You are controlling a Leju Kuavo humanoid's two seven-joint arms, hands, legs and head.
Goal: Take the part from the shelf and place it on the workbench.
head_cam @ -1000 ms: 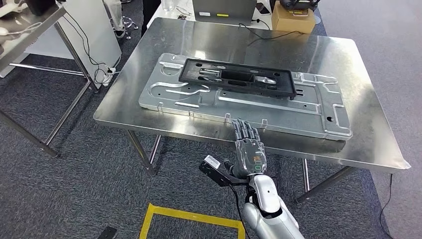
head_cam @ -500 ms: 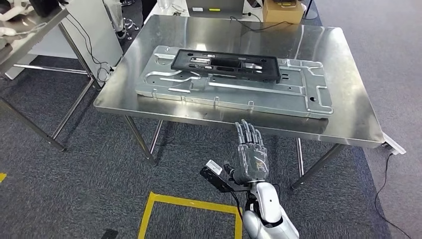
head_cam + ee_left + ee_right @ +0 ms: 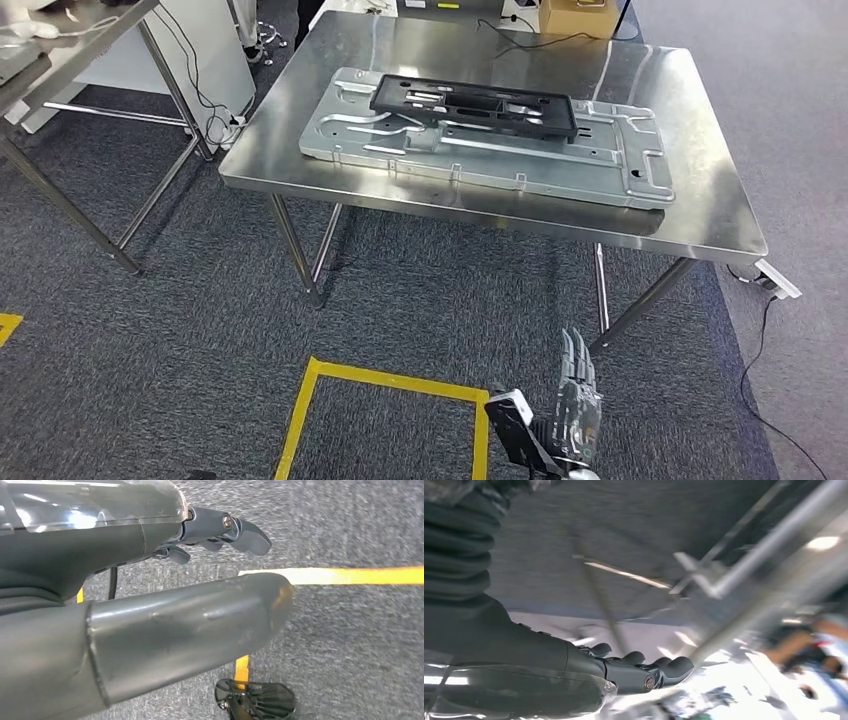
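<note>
— Biggest thing first?
— Grey carpet, spread over the whole lower half of the head view. Above it, upper centre, a steel workbench on thin legs.

— And on top of the workbench?
— A long silver stamped plate, lying flat across the middle. On that plate, toward its far edge, the black part: a flat slotted frame, set lengthwise, touching the plate, well apart from both hands.

— Anything off to the side?
— Upper left corner, part of a second metal table with slanted legs. Lower centre, yellow tape marking a square outline on the carpet.

— Hands?
— Right hand at the bottom edge, right of centre, just beside the tape square and high over the carpet. Fingers straight, slightly apart, pointing up the frame toward the workbench; released, grasping nothing. Left hand seen in the left wrist view, hanging over carpet and tape. Thumb stretched out, darker fingers loosely bent, nothing held; released too.

— Smallest?
— A cardboard box at the top edge, right of centre, beyond the far end of the workbench.
</note>
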